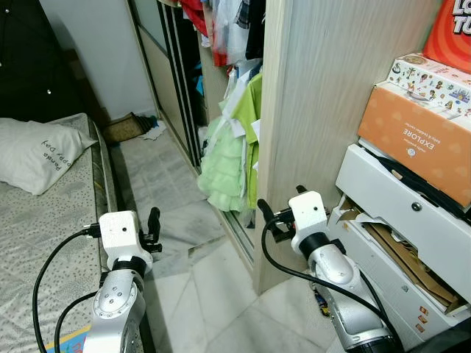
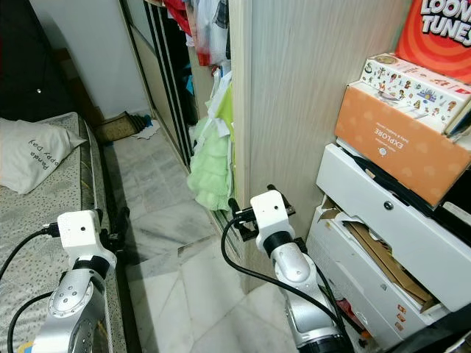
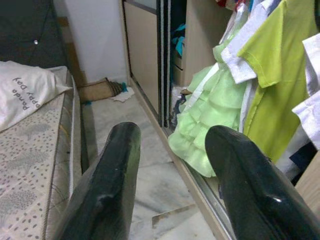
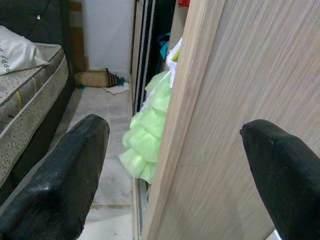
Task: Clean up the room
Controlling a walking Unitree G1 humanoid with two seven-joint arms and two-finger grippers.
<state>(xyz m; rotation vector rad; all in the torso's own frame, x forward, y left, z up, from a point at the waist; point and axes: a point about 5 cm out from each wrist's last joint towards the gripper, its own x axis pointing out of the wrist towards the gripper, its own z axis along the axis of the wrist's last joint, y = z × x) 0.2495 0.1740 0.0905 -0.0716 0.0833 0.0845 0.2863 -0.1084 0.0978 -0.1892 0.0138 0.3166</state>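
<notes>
Standing in the aisle between the bed [image 1: 44,220] and the open wardrobe [image 1: 316,95], the robot is holding nothing, so tidying looks barely begun. The left pincer [image 3: 172,165] is hovering with fingers apart over the marble floor [image 1: 184,213]; the right pincer [image 4: 170,175] is gaping wide beside the wardrobe's wooden side panel. Clutter is lying at the far end of the aisle: a brown item [image 1: 125,127] and a small white scrap [image 1: 154,132]. A green ruffled dress [image 1: 224,173] is spilling from the wardrobe.

bed [image 1: 44,220] left | wardrobe [image 1: 309,110] right | floor [image 1: 169,191] between | boxes [image 1: 419,125] on drawers [image 1: 397,220] far right
</notes>
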